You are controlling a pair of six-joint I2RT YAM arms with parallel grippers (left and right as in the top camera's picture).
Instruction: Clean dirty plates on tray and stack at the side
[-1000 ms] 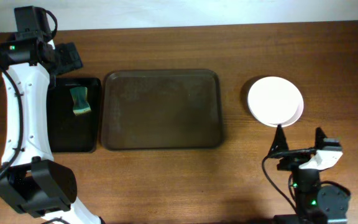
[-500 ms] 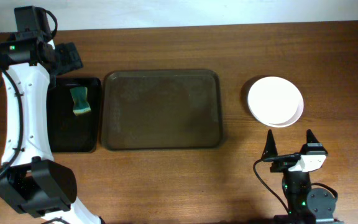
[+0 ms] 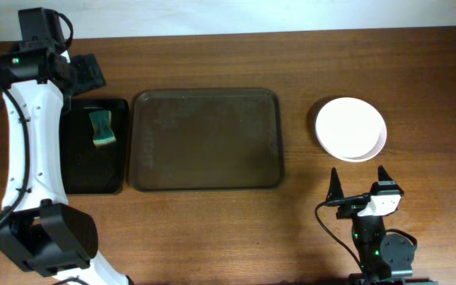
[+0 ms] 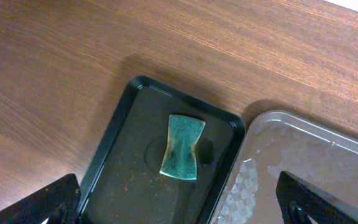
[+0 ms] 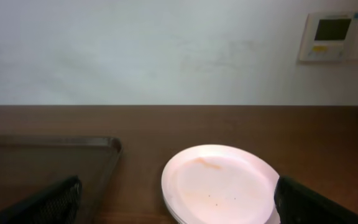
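The white plates (image 3: 351, 128) sit stacked on the table right of the dark brown tray (image 3: 205, 139), which holds nothing. In the right wrist view the top plate (image 5: 219, 185) shows a faint orange streak near its far edge. My right gripper (image 3: 358, 184) is open and empty near the front edge, below the stack, fingers pointing toward it. My left gripper (image 3: 85, 75) is open and empty at the far left, above the narrow black tray (image 3: 93, 146). In the left wrist view its fingertips (image 4: 179, 208) straddle that tray.
A green sponge (image 3: 101, 128) lies in the narrow black tray, also seen in the left wrist view (image 4: 183, 147). The brown tray's edge shows at the right of the left wrist view (image 4: 303, 162) and at the left of the right wrist view (image 5: 42, 158).
My right arm has come down toward the table and a little left. The left arm, plates and trays have not moved.
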